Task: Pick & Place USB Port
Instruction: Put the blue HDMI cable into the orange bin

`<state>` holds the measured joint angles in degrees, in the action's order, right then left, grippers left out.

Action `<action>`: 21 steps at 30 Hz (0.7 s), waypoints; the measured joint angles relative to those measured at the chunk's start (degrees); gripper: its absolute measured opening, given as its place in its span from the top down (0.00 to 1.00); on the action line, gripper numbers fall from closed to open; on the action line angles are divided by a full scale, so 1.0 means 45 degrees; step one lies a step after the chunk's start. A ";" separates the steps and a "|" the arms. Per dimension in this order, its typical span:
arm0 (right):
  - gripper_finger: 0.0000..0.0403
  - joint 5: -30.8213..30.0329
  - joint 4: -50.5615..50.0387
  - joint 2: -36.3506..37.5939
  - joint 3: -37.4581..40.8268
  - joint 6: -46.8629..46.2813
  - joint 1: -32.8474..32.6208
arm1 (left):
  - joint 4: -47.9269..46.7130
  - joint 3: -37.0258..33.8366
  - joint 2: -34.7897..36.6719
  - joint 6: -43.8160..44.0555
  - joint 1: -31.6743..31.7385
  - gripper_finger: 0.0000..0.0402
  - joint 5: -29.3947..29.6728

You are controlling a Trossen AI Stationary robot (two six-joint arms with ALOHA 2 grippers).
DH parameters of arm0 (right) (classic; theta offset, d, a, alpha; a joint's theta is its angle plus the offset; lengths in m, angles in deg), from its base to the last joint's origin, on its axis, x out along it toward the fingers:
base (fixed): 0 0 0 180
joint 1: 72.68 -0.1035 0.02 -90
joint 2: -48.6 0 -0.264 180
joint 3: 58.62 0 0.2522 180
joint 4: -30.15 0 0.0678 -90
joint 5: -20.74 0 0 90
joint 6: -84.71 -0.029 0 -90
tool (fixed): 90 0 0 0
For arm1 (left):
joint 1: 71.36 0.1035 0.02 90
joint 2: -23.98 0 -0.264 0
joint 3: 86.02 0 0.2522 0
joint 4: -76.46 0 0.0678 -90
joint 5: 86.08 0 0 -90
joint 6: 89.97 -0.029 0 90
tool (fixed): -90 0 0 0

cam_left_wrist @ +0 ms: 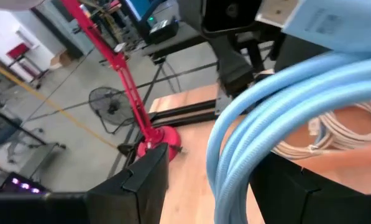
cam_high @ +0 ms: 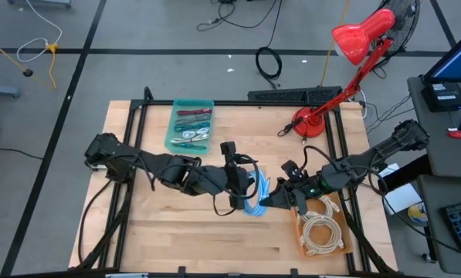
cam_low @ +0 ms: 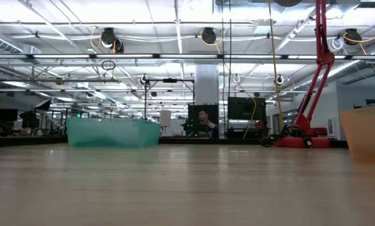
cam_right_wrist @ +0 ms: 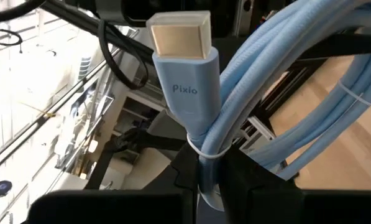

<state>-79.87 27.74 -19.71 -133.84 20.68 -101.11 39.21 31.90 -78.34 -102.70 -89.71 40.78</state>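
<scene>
Near the middle of the wooden table [cam_high: 176, 239], both arms met over a coiled light-blue cable [cam_high: 255, 194], which was held up between them above the tabletop. The left gripper [cam_high: 245, 189], reaching in from the left side, had its two dark fingers [cam_left_wrist: 141, 180] spread wide, with the blue loops of the cable passing between them; from its wrist view the bundle lay by the right-hand finger, with open space on its other side, but whether the fingers actually pressed on it could not be told. The right gripper [cam_high: 280, 197], coming in from the right side, was closed down narrowly on the cable, pinching the bundle just below its plug. That plug [cam_right_wrist: 182, 59], a light-blue moulded connector with a pale cap and the word "Pixio" on it, stood upright in the right wrist view, tied to the loops by a thin white tie. Just beside the right gripper sat an orange tray [cam_high: 303, 243] holding a coil of white cable [cam_high: 323, 232]. Farther back on the table lay a teal tray [cam_high: 172, 127] with several small items in it, and a red desk lamp [cam_high: 346, 62] stood on the back right corner. In the low view the teal tray and the lamp's base showed, but neither gripper did
</scene>
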 joint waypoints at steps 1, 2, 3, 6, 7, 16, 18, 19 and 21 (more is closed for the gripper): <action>0.94 -0.0006 -0.0005 -0.0004 0.0000 0.0000 0.0016 | 0.0000 0.0000 0.0000 0.0130 0.0042 0.48 0.0107; 0.94 -0.0019 -0.0005 0.0000 0.0000 0.0005 0.0021 | 0.0004 0.0000 0.0000 0.0309 0.0053 0.48 0.0132; 0.94 -0.0019 0.0004 0.0000 -0.0004 0.0005 0.0021 | 0.0008 0.0000 0.0000 0.0477 0.0061 0.50 0.0109; 0.94 0.0023 0.0032 0.0003 -0.0005 0.0006 0.0046 | 0.0008 0.0000 0.0000 0.0974 0.0084 0.61 -0.0307; 0.94 0.0075 0.0024 0.0004 -0.0005 0.0005 0.0082 | -0.0006 0.0000 0.0000 0.1178 0.0088 0.67 -0.0475; 0.90 -0.0109 0.0267 0.0010 -0.0019 -0.0047 0.0278 | -0.1122 0.0000 0.0033 0.5230 0.0040 0.91 0.0528; 0.82 -0.0380 0.0226 0.0004 -0.0019 0.0068 0.0278 | -0.1807 -0.0010 0.0243 0.6383 -0.0122 0.91 0.1715; 0.79 -0.0522 0.0192 -0.0012 -0.0019 0.0099 0.0259 | -0.2030 -0.0005 0.0358 0.6915 -0.0167 0.91 0.2232; 0.73 -0.0572 0.0136 -0.0015 -0.0019 0.0283 0.0228 | -0.2732 0.0005 0.0674 0.8237 -0.0400 0.91 0.3671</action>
<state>-82.45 28.35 -19.78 -133.92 21.95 -100.09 26.92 31.92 -75.31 -65.63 -91.51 57.30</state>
